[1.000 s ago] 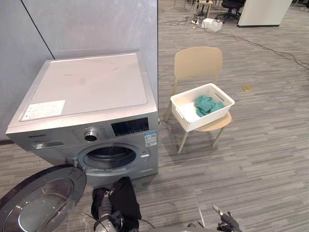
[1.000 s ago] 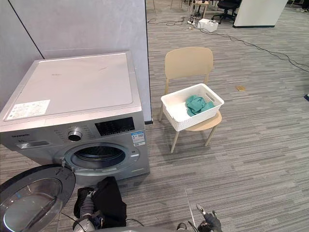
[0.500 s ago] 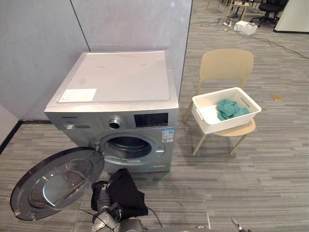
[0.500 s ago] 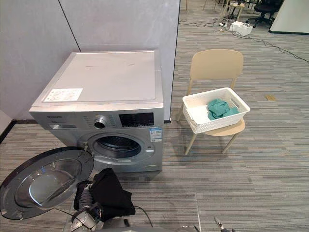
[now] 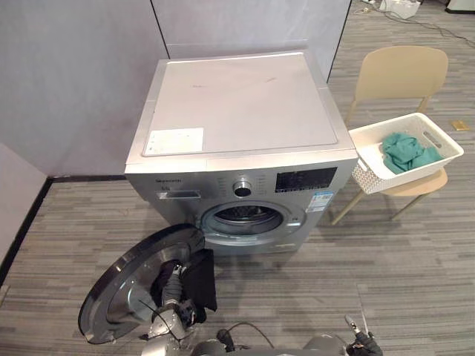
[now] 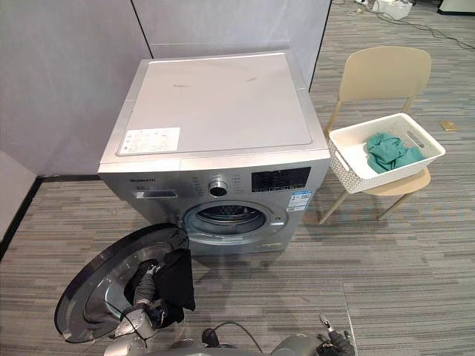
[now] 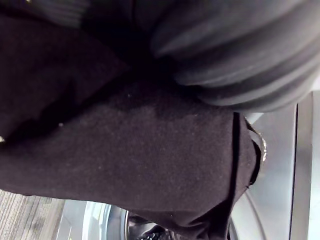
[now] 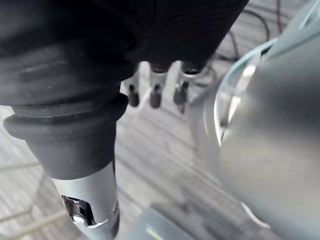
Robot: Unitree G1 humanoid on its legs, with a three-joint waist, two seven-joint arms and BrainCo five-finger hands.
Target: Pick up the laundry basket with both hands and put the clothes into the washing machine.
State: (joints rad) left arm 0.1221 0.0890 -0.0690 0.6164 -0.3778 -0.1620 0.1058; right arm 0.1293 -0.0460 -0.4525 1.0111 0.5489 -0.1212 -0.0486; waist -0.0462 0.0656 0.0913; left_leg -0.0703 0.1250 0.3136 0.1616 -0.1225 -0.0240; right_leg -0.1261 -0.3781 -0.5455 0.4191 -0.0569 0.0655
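A white laundry basket (image 5: 369,172) holding a teal garment (image 5: 407,150) rests on the seat of a beige chair (image 5: 401,70) to the right of the washing machine (image 5: 245,111). The machine's drum opening (image 5: 247,220) faces me, and its round door (image 5: 126,293) hangs wide open at the lower left. My left hand (image 5: 197,278) hangs low in front of that door holding a dark garment. My right hand (image 5: 362,344) is down at the bottom edge, far from the basket, its fingers (image 8: 155,92) relaxed and holding nothing.
A grey partition wall (image 5: 82,74) stands behind and to the left of the machine. Striped grey floor (image 5: 415,267) stretches in front of the machine and the chair. A small white box (image 5: 401,7) with cables lies far back on the right.
The whole picture has shifted: the camera has swung left, so the machine is now in the middle and the chair at the right edge. Basket and clothes have not moved.
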